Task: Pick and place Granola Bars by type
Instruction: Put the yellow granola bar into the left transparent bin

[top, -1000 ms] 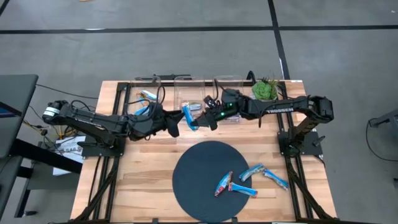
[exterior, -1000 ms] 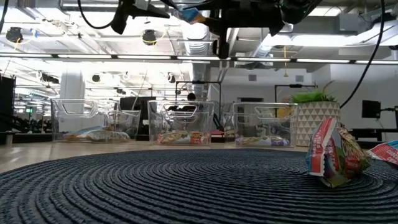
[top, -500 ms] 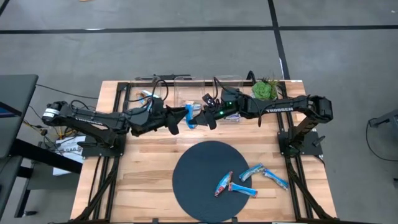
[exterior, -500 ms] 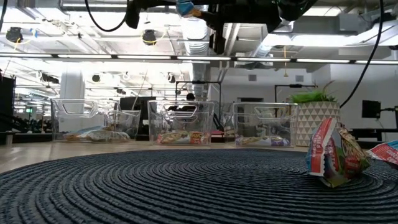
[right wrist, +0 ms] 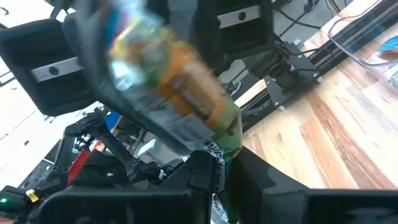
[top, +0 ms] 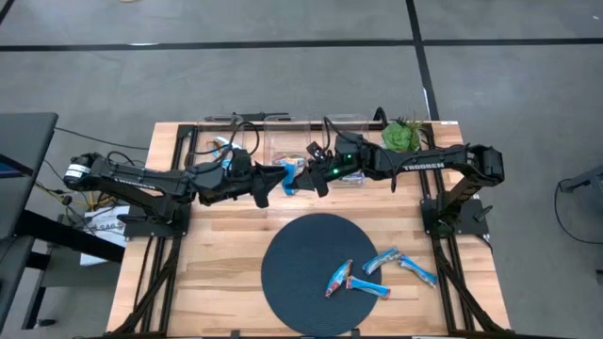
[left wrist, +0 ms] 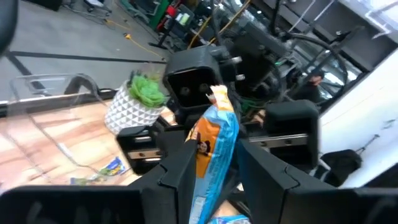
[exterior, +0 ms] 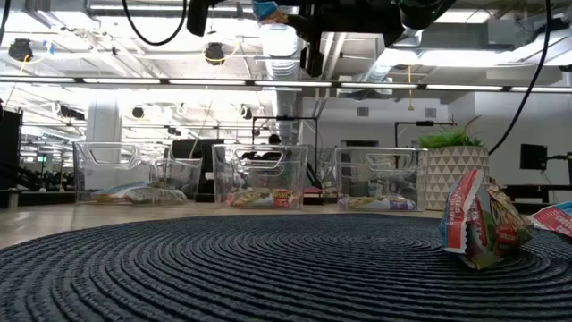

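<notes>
Left end effector (top: 273, 184): fingers part open around a blue-and-orange granola bar (top: 288, 177), held upright above the tabletop (top: 217, 254), at 12 o'clock from the round dark mat (top: 320, 273). Right end effector (top: 313, 179): fingers pinched on the same granola bar (right wrist: 180, 93). Step in hand, as judged: handing the bar over from the right gripper to the left. Advice: part the arms before lowering, match the wrapper to its bin's contents, release low. Remaining stock: four bars (top: 372, 273) lying at 4 o'clock on and beside the mat. Potted plant (top: 402, 135) at 1 o'clock.
</notes>
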You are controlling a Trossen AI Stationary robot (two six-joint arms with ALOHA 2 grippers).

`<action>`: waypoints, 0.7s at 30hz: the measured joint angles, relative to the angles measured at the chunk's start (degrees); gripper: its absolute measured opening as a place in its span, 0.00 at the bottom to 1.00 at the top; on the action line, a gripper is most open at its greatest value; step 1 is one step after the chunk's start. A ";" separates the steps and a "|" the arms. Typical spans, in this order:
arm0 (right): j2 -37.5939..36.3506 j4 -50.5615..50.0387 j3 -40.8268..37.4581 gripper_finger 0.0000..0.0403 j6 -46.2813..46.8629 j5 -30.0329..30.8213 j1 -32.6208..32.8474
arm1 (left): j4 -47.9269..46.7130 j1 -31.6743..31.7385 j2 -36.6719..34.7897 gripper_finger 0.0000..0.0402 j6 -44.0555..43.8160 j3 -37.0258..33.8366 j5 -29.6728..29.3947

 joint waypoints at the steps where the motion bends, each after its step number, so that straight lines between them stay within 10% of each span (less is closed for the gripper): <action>1: 0.00 -0.02 0.00 0.07 0.00 0.00 -0.11 | 0.25 0.00 0.00 0.27 0.34 0.00 0.14; 21: 0.04 2.45 -0.01 0.06 1.97 -0.14 0.35 | -3.47 -0.02 1.11 0.27 1.66 0.00 0.55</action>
